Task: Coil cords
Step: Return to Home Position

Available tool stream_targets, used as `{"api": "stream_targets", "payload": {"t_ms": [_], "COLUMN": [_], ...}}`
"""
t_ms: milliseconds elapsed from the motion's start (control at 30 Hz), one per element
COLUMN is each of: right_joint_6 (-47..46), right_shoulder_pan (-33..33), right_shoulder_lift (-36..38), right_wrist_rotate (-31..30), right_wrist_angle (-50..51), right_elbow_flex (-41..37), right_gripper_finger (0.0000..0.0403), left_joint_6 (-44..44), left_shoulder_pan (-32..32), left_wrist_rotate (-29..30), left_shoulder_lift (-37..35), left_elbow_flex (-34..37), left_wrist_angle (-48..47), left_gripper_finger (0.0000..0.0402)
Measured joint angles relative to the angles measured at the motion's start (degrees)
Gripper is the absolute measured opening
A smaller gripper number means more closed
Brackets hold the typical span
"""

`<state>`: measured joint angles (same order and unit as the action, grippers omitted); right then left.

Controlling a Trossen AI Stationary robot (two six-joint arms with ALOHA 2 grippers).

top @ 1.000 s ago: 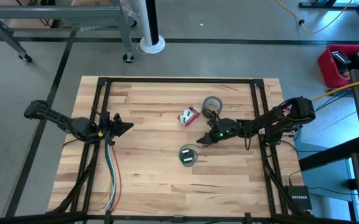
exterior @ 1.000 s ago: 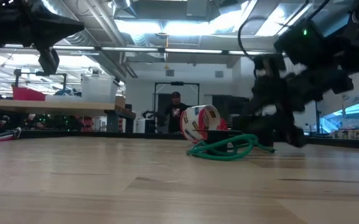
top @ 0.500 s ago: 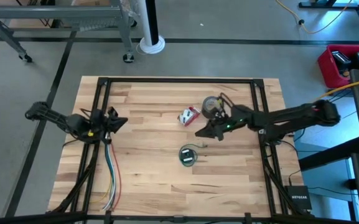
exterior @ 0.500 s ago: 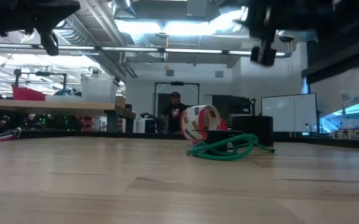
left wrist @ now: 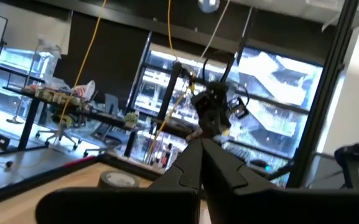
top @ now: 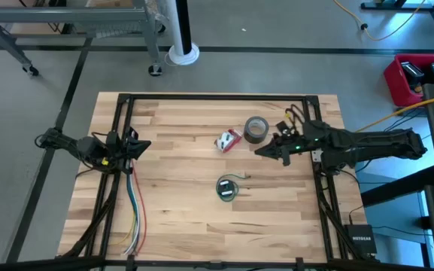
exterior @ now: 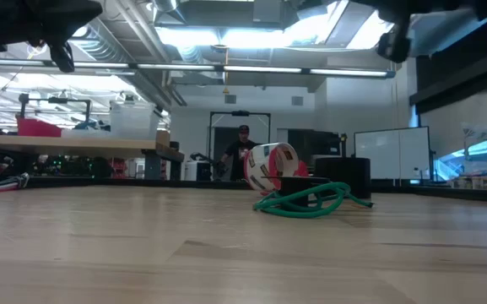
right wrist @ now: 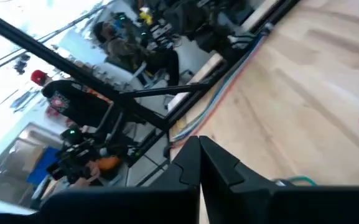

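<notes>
The cord lies as a small green-and-dark coil flat on the wooden table near its middle. In the low view the coil rests on the tabletop with no gripper near it. My right gripper hovers high above the table, beyond the coil and a little to its right, with its fingers shut on nothing. My left gripper waits at the table's left side, raised, and its fingers are shut and empty too.
A grey tape roll and a red-and-white roll lie just beyond the coil. Long green, yellow, red and white wires run along the table's left side. A black frame borders the table. A person stands far behind.
My right gripper has risen steeply from beside the coil and drawn back toward the table's right edge. It has shut as it went and carries nothing. The coil has stayed where it was. My left gripper has rolled a little and pulled slightly toward the left edge.
</notes>
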<state>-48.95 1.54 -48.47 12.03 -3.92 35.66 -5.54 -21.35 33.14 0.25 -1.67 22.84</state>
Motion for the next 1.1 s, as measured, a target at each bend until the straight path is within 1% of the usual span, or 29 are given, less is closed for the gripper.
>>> {"api": "stream_targets", "payload": {"t_ms": [100,300,433,500,667,800,900,1100], "right_joint_6": [0.4,0.6,0.5,-0.1,-1.9,-4.7,-6.7,-10.3], "right_shoulder_pan": [0.0,0.0,0.0,0.0,0.0,0.0,0.0,0.0], "right_shoulder_lift": [3.7,10.5,13.4,14.1,15.1,15.4,15.4,15.4], "right_wrist_rotate": [-3.5,-9.1,-10.1,-10.1,-8.0,-8.0,-6.4,-2.2], "right_wrist_angle": [4.9,18.7,26.0,27.6,27.4,26.2,20.4,3.4], "right_elbow_flex": [0.1,-0.1,-0.1,-0.3,-3.6,-8.3,-13.0,-22.6], "right_gripper_finger": [0.0008,0.0004,0.0005,0.0003,0.0004,0.0002,0.0003,0.0002], "left_joint_6": [0.0,-0.1,-1.5,-1.5,-1.9,-2.5,-3.7,-4.6], "left_shoulder_pan": [0.0,0.0,0.0,0.0,0.0,0.0,0.0,0.0], "left_wrist_rotate": [0.5,0.6,0.6,0.5,0.6,0.6,0.6,0.6], "left_shoulder_lift": [0.0,0.0,0.0,0.0,0.0,0.0,0.0,0.0], "left_elbow_flex": [0.0,0.0,0.0,0.0,0.0,0.0,0.0,0.0], "left_wrist_angle": [-1.5,-2.9,-4.7,-5.6,-6.1,-6.0,-6.0,-6.0], "left_gripper_finger": [0.0,0.0,0.0,0.0,0.0,0.0,0.0,0.0]}}
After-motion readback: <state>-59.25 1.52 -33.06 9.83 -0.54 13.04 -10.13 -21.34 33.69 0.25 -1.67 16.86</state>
